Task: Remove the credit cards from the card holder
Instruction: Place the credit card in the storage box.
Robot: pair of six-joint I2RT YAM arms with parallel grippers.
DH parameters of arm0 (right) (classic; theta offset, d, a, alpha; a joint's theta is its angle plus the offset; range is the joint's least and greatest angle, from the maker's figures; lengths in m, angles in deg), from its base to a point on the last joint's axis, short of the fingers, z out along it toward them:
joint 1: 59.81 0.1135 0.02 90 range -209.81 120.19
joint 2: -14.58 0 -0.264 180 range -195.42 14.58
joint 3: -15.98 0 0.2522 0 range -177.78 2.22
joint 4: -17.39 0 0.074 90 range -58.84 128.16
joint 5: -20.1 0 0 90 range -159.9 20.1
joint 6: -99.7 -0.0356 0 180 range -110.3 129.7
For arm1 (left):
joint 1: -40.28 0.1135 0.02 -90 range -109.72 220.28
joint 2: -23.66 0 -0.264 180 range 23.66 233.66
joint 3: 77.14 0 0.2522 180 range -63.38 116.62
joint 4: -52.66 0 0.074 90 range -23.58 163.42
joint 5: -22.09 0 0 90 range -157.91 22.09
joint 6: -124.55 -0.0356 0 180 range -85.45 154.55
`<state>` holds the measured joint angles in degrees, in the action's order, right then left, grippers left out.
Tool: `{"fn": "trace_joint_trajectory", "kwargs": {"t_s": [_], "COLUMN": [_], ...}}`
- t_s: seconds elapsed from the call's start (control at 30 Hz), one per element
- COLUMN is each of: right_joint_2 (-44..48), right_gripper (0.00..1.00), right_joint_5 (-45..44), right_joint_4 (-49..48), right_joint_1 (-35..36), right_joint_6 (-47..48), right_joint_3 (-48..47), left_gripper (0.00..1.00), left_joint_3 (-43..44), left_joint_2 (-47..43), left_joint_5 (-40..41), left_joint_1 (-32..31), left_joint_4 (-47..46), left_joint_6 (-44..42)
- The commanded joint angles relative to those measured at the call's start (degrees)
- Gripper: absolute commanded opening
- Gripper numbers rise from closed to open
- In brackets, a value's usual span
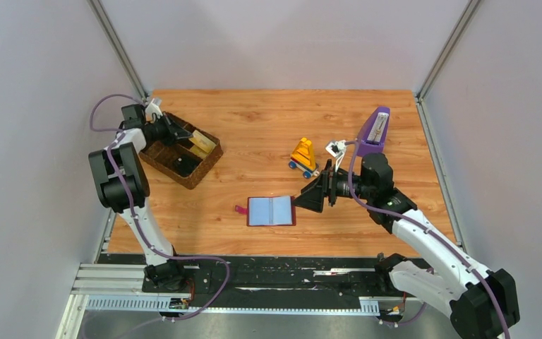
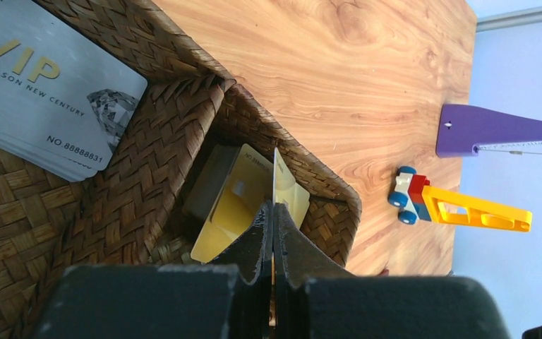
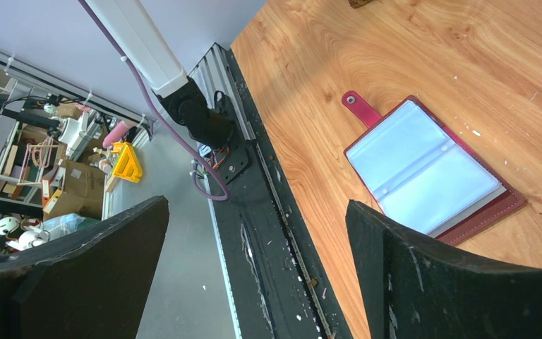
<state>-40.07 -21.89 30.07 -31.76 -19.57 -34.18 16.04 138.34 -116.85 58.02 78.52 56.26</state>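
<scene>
worktop [image 1: 268, 120]: wood grain, carries everything. The purple stand [image 1: 375, 131] and toy crane [image 1: 303, 155] sit back right, out of my way.
basket [image 1: 208, 168]: wicker, far left, split into compartments. This is my drop spot.
card holder [image 1: 271, 210]: front centre of the worktop, lying open and flat, sleeves [image 3: 416, 173] facing up. Nothing touches it.
holder handling: I judge it light and floppy, leather cover with soft plastic pages. It will slide or lift if I tug a card, so I'd pin the cover's edge with one gripper and pull with the other.
right gripper [image 1: 308, 195]: jaws wide, empty, hanging just beside the holder's right edge.
left gripper [image 2: 274, 212]: over a basket compartment, pinched tight on a pale card [image 2: 276, 180] seen edge-on between the fingers.
VIP card [image 2: 42, 85]: silver, on a small stack in the neighbouring compartment.
yellow cards [image 2: 229, 208]: leaning in the compartment under the left gripper.
card handling: stiff, thin, slick plastic. Take one by a free edge, pads flat on both faces, and pull straight along the sleeve mouth.
snap tab [image 3: 358, 106]: sticks out flat from the cover's left side. Too flimsy to hold by.
progress: the top sleeves look empty. I cannot tell about the pages beneath.
</scene>
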Motion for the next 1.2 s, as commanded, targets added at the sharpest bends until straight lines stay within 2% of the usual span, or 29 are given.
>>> {"fn": "trace_joint_trajectory", "kwargs": {"t_s": [0.0, 0.47, 1.17], "right_joint_2": [1.31, 1.39, 1.40], "right_gripper": [1.00, 1.00, 1.00], "right_joint_5": [0.15, -0.45, -0.98], "right_joint_4": [-2.00, -1.73, -1.73], "right_joint_1": [-0.15, -0.17, -0.17], "right_joint_6": [1.28, 1.43, 1.53], "right_joint_3": [-1.54, -1.65, -1.82], "left_gripper": [0.01, 0.16, 0.28], "left_joint_3": [-0.17, 2.39, 7.09], "left_joint_2": [0.11, 1.78, 3.17], "left_joint_5": [0.08, 2.59, 4.26], "left_joint_1": [-0.79, -1.81, -2.53], "left_joint_4": [-2.08, 3.85, 9.45], "left_joint_6": [-0.21, -4.30, -7.00]}}
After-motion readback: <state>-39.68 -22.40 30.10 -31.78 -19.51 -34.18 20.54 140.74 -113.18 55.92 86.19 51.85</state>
